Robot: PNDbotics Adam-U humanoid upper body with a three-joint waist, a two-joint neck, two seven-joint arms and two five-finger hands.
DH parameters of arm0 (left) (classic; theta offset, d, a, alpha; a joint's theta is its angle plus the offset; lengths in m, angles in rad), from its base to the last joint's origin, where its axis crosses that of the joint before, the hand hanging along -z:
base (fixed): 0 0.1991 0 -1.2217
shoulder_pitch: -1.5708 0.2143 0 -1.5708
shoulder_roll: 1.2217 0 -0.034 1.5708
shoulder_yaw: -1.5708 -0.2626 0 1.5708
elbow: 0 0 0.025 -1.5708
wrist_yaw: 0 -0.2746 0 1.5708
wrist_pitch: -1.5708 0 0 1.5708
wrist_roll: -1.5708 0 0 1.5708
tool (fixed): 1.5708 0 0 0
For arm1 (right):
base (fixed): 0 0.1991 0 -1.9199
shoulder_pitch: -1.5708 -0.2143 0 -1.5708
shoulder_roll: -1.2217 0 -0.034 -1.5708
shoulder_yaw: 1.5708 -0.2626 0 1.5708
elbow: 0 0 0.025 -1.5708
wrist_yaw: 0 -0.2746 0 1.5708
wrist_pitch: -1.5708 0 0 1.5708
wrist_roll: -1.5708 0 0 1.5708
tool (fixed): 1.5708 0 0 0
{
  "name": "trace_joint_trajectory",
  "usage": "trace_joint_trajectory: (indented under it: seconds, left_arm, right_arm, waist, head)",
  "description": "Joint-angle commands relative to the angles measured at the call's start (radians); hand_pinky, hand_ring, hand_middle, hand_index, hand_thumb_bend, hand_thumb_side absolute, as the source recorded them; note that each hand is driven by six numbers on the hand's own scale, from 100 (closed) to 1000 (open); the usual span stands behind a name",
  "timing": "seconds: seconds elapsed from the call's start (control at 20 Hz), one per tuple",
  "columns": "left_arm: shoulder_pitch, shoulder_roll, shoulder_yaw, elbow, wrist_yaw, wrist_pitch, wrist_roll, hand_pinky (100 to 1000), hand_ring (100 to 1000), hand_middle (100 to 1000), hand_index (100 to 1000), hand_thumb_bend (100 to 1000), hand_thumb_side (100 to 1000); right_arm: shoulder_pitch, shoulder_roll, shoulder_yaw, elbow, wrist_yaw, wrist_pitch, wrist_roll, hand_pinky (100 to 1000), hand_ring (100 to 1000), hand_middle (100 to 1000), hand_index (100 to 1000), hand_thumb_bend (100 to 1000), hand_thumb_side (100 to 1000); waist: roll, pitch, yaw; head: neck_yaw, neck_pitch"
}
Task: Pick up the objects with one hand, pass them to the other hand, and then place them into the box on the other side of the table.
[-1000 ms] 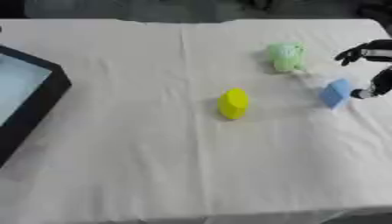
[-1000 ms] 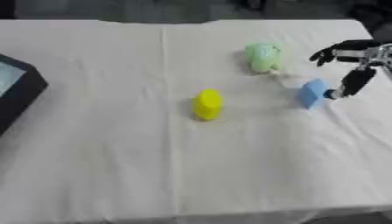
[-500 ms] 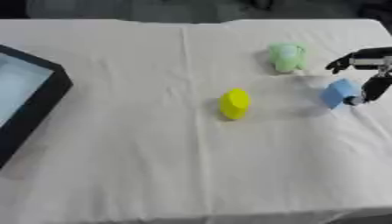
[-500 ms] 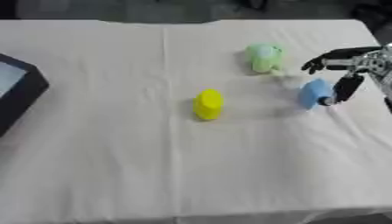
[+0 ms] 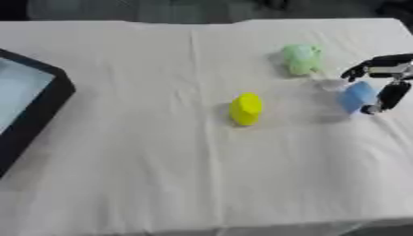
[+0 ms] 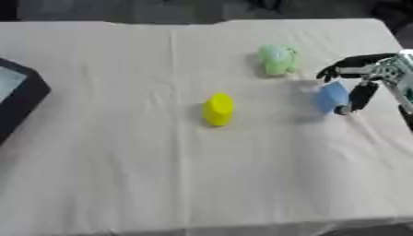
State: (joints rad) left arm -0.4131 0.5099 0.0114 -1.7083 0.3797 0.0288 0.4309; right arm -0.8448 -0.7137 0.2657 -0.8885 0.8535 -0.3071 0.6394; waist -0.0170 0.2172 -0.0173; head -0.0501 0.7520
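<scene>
- Black box (image 5: 36, 108), at the table's left edge: pale interior, contents not discernible.
- One yellow object (image 5: 245, 109), mid-table on the white cloth (image 5: 161, 175).
- One blue object (image 6: 331, 97), right side; right hand (image 6: 367, 76) around it, thumb and fingers spread, not closed on it.
- One green object (image 5: 301, 58), farthest.

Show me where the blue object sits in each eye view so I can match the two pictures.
Left eye view: the blue object is at the right edge, mid-height, against the right hand.
Right eye view: it sits further in from the right edge, at similar height, again beside the hand.
Shared landmark: the green object, up and to the left of it in both.
</scene>
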Motion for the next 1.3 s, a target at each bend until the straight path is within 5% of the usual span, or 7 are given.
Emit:
trace_joint_trajectory:
  seconds: [0.05, 1.0, 1.3]
  left_arm:
    - [-0.011, 0.016, 0.013, -0.01, 0.004, -0.003, 0.002, 834, 1000, 964, 804, 115, 837]
    - [-0.005, 0.013, 0.02, -0.008, 0.006, -0.005, 0.004, 837, 1000, 958, 802, 116, 838]
    - [-0.002, 0.012, 0.022, -0.006, 0.006, -0.006, 0.004, 838, 1000, 956, 801, 118, 837]
  right_arm:
    - [-0.025, -0.019, -0.015, 0.013, 0.024, -0.001, 0.0, 977, 938, 855, 966, 377, 100]
    - [-0.061, 0.027, -0.03, 0.119, 0.083, 0.04, -0.044, 956, 912, 795, 884, 329, 100]
    - [-0.064, 0.026, -0.043, 0.119, 0.055, 0.046, -0.055, 928, 865, 691, 787, 310, 100]
  waist:
    - [0.013, -0.002, 0.0]
    - [0.022, 0.001, 0.005]
    - [0.02, 0.0, 0.006]
  head:
    - [-0.002, -0.015]
    - [-0.007, -0.025]
    - [-0.004, -0.024]
